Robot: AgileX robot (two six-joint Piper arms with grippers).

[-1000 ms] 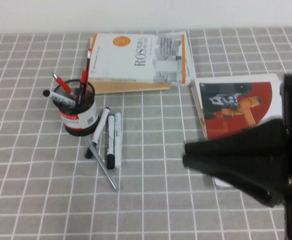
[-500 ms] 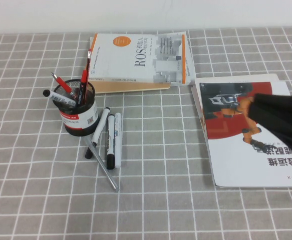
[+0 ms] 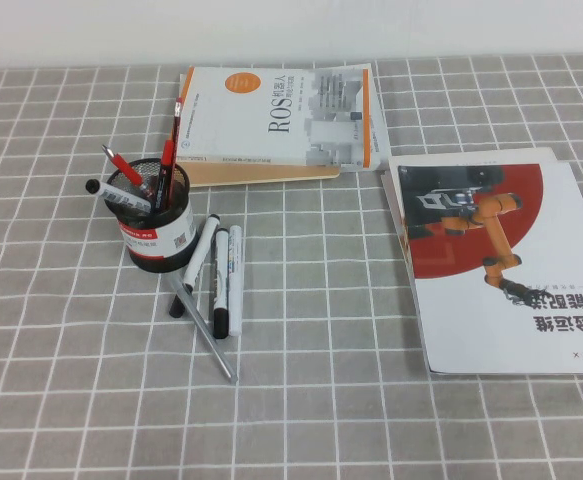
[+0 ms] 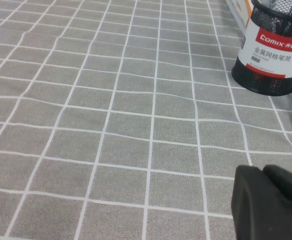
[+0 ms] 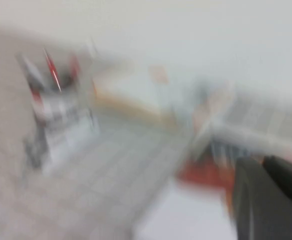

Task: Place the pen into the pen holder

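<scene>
The pen holder (image 3: pixel 158 228) is a black mesh cup with a white and red label, standing on the left of the checked cloth. The pen (image 3: pixel 169 152), black-barrelled with red parts, stands inside it and leans toward the book. A second red pen and a white marker also stick out of the cup. Neither arm shows in the high view. In the left wrist view my left gripper (image 4: pixel 264 175) sits low over the cloth, shut and empty, a short way from the pen holder (image 4: pixel 272 52). My right gripper (image 5: pixel 262 167) is shut and empty in a blurred right wrist view.
Three white markers, two with black caps (image 3: pixel 233 275), and a thin silver pen (image 3: pixel 209 338) lie beside the cup. A white and orange book (image 3: pixel 276 125) lies behind it. A red and white magazine (image 3: pixel 496 265) lies on the right.
My right arm has pulled back to the right and left the high view, uncovering the magazine. The cup, pens and markers have not moved.
</scene>
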